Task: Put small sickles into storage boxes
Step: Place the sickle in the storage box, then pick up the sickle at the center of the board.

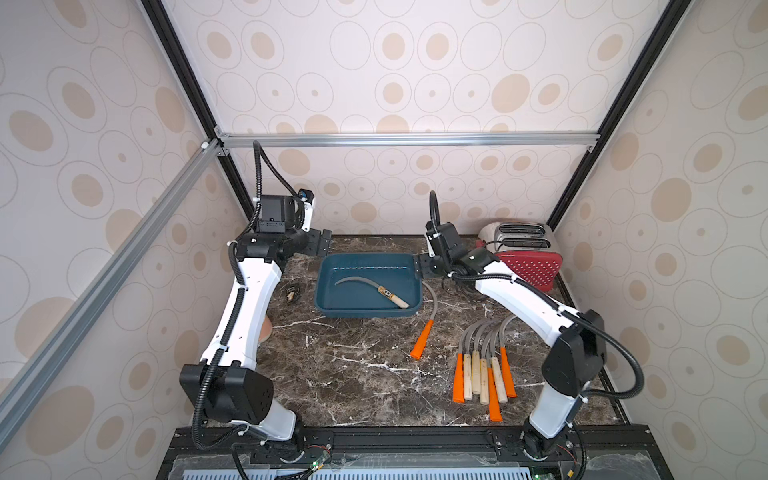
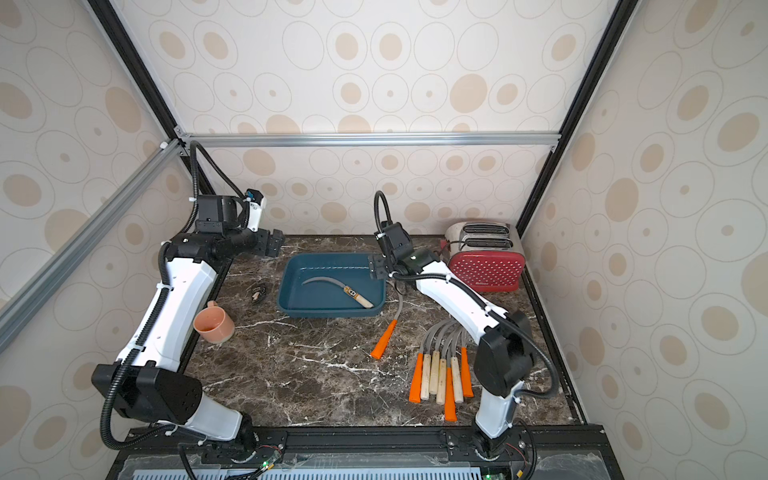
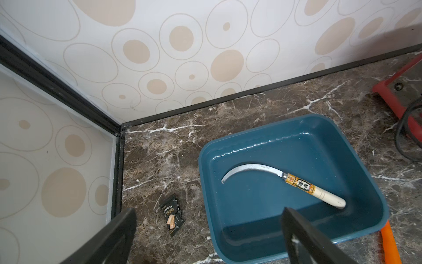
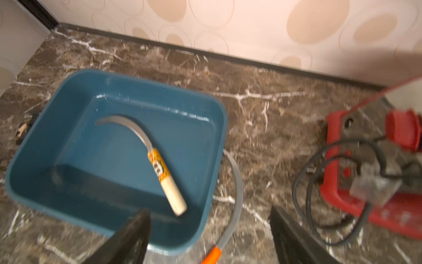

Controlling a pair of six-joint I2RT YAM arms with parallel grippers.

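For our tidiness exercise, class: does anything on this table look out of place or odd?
Yes. One orange-handled sickle lies alone and askew, its blade curving beside the tray, apart from the neat row of sickles. A black snack wrapper also lies loose on the table, on the tray's other side.

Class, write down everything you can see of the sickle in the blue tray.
The sickle has a thin curved grey metal blade and a straight pale wooden handle with a yellow-orange printed label beside the blade. It lies flat on the floor of the teal tray, blade tip toward the robot's left, handle end near the tray's front right corner. Only the tray touches it.
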